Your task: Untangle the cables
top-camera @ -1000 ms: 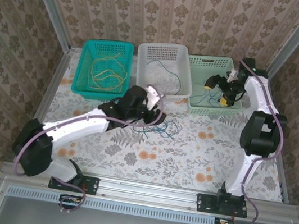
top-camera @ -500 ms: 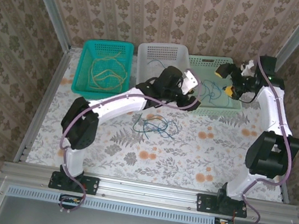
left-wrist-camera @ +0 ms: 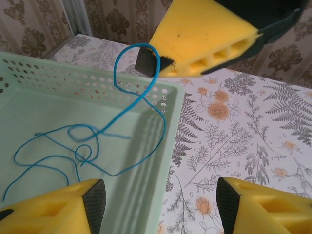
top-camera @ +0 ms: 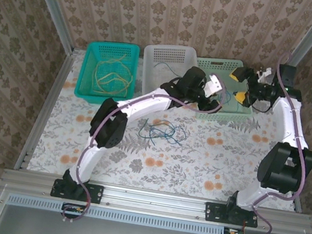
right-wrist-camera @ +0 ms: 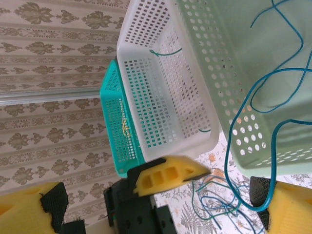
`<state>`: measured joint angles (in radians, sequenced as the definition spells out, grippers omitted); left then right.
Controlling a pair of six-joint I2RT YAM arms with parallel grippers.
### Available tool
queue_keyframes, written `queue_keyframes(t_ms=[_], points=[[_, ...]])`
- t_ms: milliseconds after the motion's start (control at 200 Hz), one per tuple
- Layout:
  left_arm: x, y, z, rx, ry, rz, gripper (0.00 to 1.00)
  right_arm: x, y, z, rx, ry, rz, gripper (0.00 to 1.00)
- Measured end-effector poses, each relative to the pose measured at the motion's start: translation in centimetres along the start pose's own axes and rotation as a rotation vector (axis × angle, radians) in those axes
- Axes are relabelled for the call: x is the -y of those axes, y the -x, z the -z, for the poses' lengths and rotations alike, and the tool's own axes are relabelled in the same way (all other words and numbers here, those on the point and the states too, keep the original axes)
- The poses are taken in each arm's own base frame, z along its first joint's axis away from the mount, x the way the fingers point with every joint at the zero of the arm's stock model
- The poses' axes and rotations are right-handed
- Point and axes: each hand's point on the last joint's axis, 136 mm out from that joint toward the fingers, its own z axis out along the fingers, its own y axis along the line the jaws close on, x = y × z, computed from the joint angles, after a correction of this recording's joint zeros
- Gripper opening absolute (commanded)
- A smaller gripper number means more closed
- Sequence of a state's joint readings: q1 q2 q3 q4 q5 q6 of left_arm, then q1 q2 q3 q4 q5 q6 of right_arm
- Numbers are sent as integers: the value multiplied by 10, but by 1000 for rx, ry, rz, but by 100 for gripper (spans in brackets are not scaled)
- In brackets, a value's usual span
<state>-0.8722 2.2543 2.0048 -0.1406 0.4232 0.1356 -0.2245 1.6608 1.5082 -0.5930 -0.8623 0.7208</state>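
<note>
Hanging off the right hand is a blue cable.

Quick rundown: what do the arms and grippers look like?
Left arm and right arm: white links, black joints, a purple-grey cable along each. Left gripper and right gripper: two yellow fingers with hollow cells, black tip pads.

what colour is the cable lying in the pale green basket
The cable is blue, clearest in the left wrist view.
</note>
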Motion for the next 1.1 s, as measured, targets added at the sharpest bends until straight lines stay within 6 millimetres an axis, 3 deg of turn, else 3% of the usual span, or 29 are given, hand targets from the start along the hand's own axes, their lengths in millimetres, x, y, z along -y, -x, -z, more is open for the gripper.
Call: queue_keyframes(t_ms=[120, 350, 460, 740, 1100], points=[[-3, -1, -15, -2, -9, -21, 65, 0, -4, 0, -8, 11, -16, 99], [-3, 8, -25, 15, -25, -53, 61, -5, -9, 3, -14, 46, -24, 100], [-2, 11, -28, 27, -33, -65, 48, -6, -13, 4, -19, 56, -25, 100], [0, 13, -33, 40, -57, -74, 0, -5, -14, 5, -21, 66, -42, 100], [-10, 13, -35, 44, -15, -38, 0, 2, -12, 15, -5, 59, -53, 100]])
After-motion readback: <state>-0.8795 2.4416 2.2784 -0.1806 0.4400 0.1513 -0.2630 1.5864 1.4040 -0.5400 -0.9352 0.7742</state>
